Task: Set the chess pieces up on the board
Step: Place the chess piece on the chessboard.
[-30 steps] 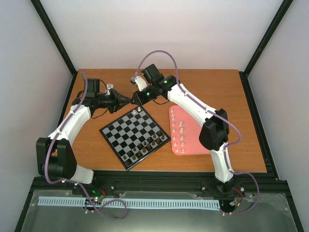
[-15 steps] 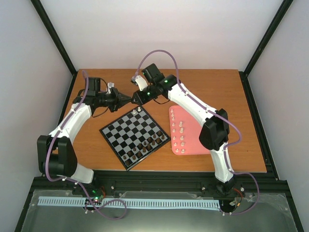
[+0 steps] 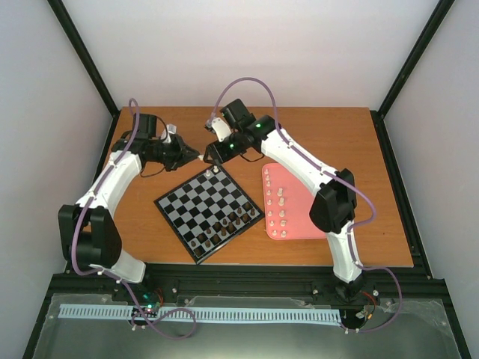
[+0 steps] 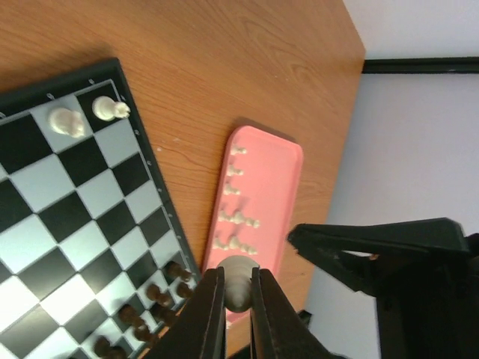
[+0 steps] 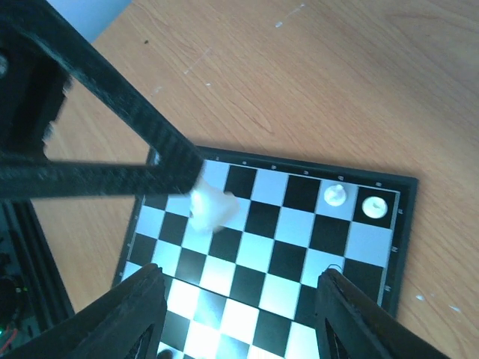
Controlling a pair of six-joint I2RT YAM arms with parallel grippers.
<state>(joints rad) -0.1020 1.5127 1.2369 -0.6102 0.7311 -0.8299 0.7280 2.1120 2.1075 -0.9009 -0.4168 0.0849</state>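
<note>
Since the prior frame the left gripper drew off toward 9 o'clock and the right gripper spread its jaws. The left pinched one cream chess piece at 12 o'clock of the board — axis unreadable. The pink tray, at 3 o'clock, held a column of cream pieces. The board held two white pieces and the dark pieces.

Low in the left wrist view, dark fingers half hide the white piece; the board runs off the left and bottom edges. In the right wrist view that piece is a blur; overhead, the figures on the tray are too small to name
</note>
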